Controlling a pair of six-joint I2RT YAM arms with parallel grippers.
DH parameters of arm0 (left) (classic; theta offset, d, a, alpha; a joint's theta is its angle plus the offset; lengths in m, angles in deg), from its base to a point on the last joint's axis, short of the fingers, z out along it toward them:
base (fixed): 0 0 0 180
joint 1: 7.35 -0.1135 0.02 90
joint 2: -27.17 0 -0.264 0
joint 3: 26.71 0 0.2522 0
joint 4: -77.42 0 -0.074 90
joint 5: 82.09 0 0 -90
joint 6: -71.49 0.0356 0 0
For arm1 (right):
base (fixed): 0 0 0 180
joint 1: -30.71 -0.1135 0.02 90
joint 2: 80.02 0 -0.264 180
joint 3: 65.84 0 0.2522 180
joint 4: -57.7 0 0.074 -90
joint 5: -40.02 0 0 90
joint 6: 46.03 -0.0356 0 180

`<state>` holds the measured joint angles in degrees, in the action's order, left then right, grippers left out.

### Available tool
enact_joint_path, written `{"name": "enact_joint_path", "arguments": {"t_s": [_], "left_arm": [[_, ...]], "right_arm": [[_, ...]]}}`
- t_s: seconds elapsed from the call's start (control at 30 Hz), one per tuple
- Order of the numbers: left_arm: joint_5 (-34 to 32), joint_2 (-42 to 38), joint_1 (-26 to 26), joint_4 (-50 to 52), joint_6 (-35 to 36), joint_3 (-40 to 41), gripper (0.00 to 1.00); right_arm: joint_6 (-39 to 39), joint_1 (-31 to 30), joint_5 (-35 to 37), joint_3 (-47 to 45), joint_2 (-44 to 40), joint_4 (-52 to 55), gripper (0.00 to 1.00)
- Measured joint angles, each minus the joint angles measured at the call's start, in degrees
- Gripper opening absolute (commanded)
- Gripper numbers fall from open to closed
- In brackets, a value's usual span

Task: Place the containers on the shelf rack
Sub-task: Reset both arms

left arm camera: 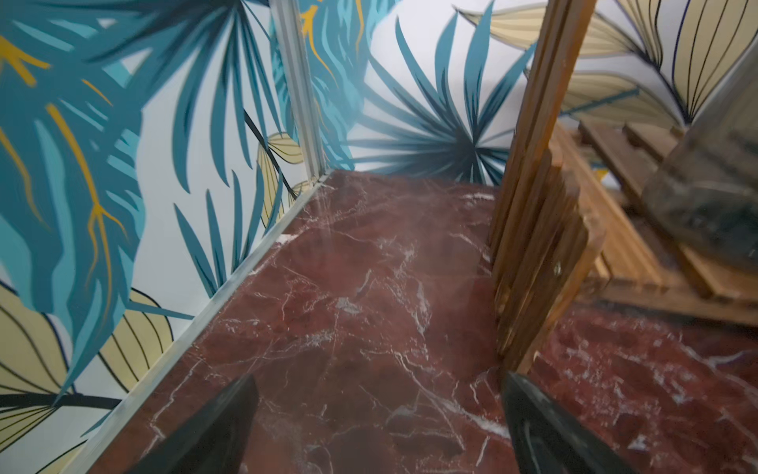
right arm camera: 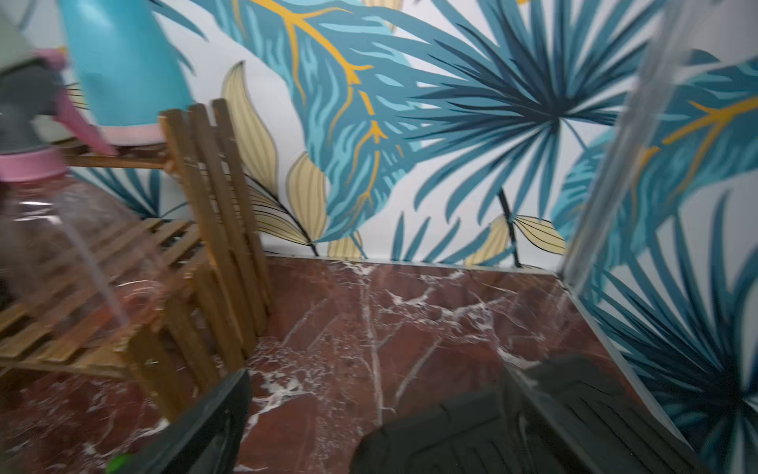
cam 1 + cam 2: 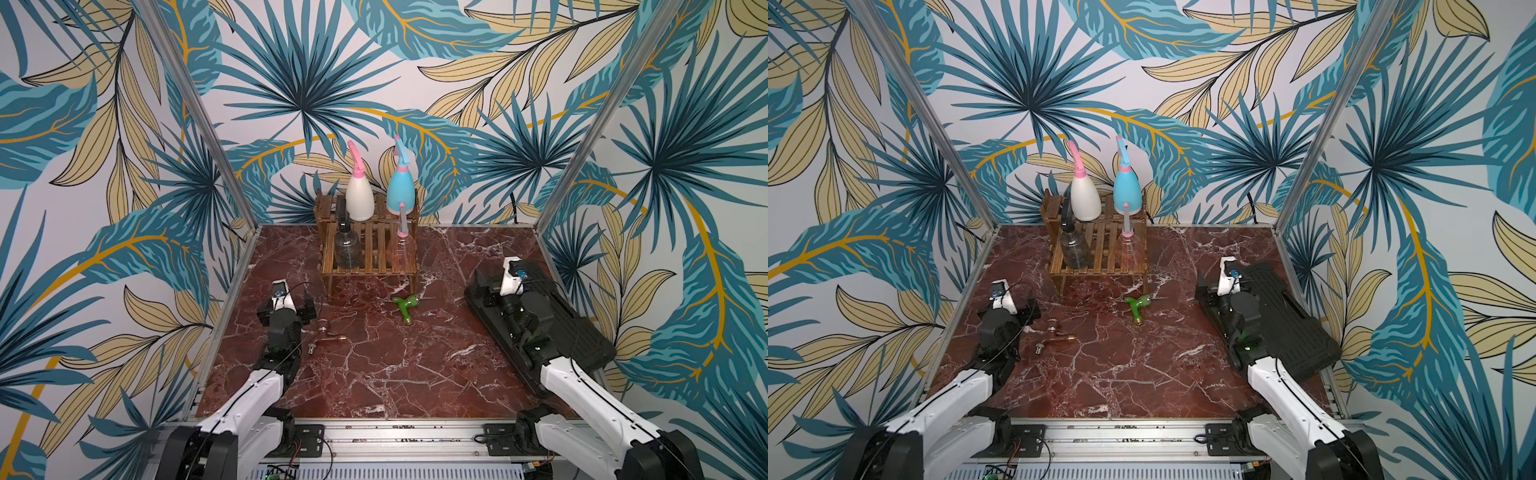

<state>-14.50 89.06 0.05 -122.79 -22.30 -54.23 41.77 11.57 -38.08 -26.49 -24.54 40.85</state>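
Cream bottle (image 3: 360,199) and blue bottle (image 3: 401,193) stand upright on the upper step of the wooden rack (image 3: 371,243), at the far middle of the table (image 3: 395,374). On the lower step we see the clear bottle (image 3: 347,247) with the black trigger at the left and the pinkish bottle (image 3: 401,253) at the right. The pinkish bottle is hard to make out in both top views, because the slats show through it, and its grey sprayer hides part of the blue bottle's base. The left wrist view shows the clear bottle (image 1: 705,184) blurred and cut off at the frame edge. The right wrist view cuts off the top of the blue bottle (image 2: 123,69).

The left claw (image 3: 286,305) is near the table's left edge, spread wide and holding nothing. The right claw (image 3: 505,282) is over the far end of the black case (image 3: 573,332), equally wide and empty. One of its fingers blends into the case. A green fitting (image 3: 406,305) and a metal fitting (image 3: 326,336) lie on the table nearer than the rack.
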Motion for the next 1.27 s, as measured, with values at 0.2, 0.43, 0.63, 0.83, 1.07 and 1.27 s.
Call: {"name": "enact_joint_path", "arguments": {"t_s": [0.2,0.43,0.63,0.83,1.07,1.27], "left_arm": [[4.9,21.7,0.0,-22.4,7.0,0.3,1.0],[8.6,28.0,-0.3,-25.3,9.5,-3.5,1.0],[10.5,28.0,-3.2,-24.0,8.3,-7.0,1.0],[11.3,28.0,-3.4,-23.2,8.0,-7.0,1.0],[12.2,28.0,-3.4,-23.1,8.1,-7.0,1.0],[12.8,28.0,-3.4,-22.5,8.1,-7.0,1.0]], "right_arm": [[-3.7,11.5,-1.3,-4.3,3.9,-5.6,0.99],[-3.2,15.6,-3.0,-7.7,12.7,-16.0,0.99],[-1.4,18.3,-5.0,-11.9,23.5,-30.2,0.99],[-0.3,19.6,-11.1,-12.8,31.9,-40.5,0.99],[0.4,19.8,-14.1,-12.8,32.0,-44.6,0.99],[0.7,19.8,-14.6,-12.8,32.0,-45.0,0.99]]}}
